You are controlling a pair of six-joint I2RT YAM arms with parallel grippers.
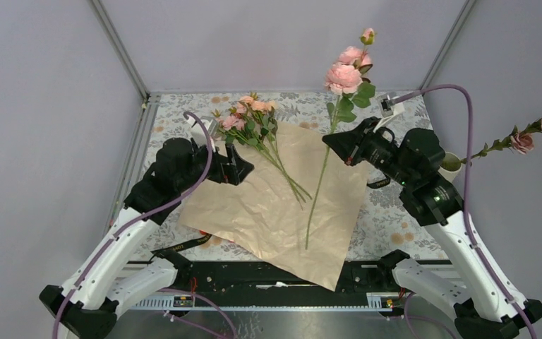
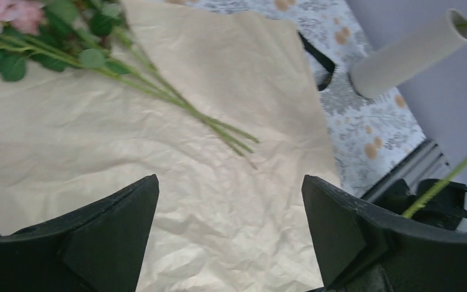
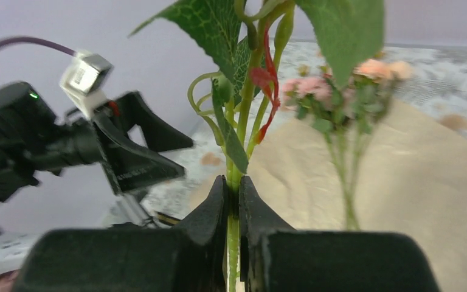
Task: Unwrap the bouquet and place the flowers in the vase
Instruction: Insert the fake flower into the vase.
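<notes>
Top external view: the left hand [image 1: 245, 168], fingers spread wide and empty, hovers at the left edge of the tan paper [image 1: 275, 212]. The small bunch of flowers [image 1: 254, 120] lies just beyond it, blooms far-left and stems pointing near-right. The right hand [image 1: 333, 145] reaches leftward, clamped on a long rose stem [image 1: 321, 176], foot over the paper and blooms raised toward the far side. Behind that arm the vase [image 1: 452, 162] stands on the bench [image 1: 395, 219], holding a mauve-rose stem [image 1: 529, 134] that leans right.

The right gripper [image 1: 330, 143] seemingly pinches a tall rose stem [image 1: 318, 191] above the spread paper [image 1: 268, 212]
</notes>
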